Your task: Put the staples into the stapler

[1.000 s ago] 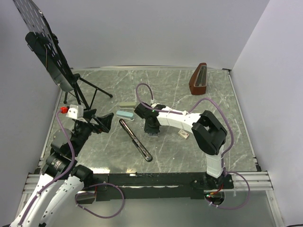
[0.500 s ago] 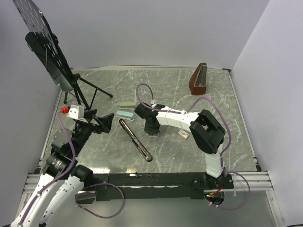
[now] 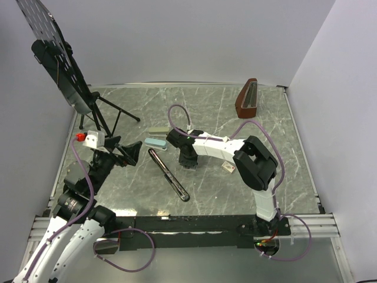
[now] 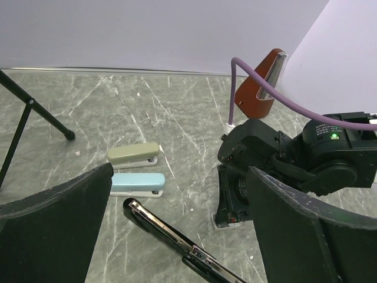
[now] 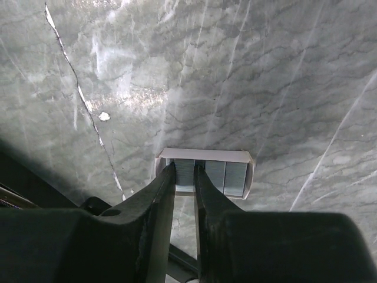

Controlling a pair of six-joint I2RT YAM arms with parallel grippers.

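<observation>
Across the top view, a grey marble table [image 3: 235, 194] fills the frame, with a black music stand [image 3: 59, 65] at the upper left. The right arm [image 3: 235, 150] reaches from the lower right toward the centre and points its right gripper [image 5: 184, 168] straight down. The left arm [image 3: 76, 200] rises from the lower left, and its left gripper [image 4: 179, 177] hangs above the table with its jaws spread wide and nothing between them. A brown wedge-shaped case [image 3: 247, 99] stands at the upper right.

The stapler [image 3: 168, 174] lies folded out flat just left of centre, running diagonally from upper left to lower right, its metal rail facing up. It lies apart from both grippers. A light blue stapler [image 4: 138, 183] and a grey-green stapler [image 4: 134, 154] lie side by side above its upper end.

In the right wrist view, a small white box [image 5: 203, 154] sits open on the marble. The staples [image 5: 227, 178] lie inside it in grey rows. The right fingers [image 5: 162, 194] stand a narrow gap apart, tips at the left part of the box. Whether they pinch a strip cannot be told.
</observation>
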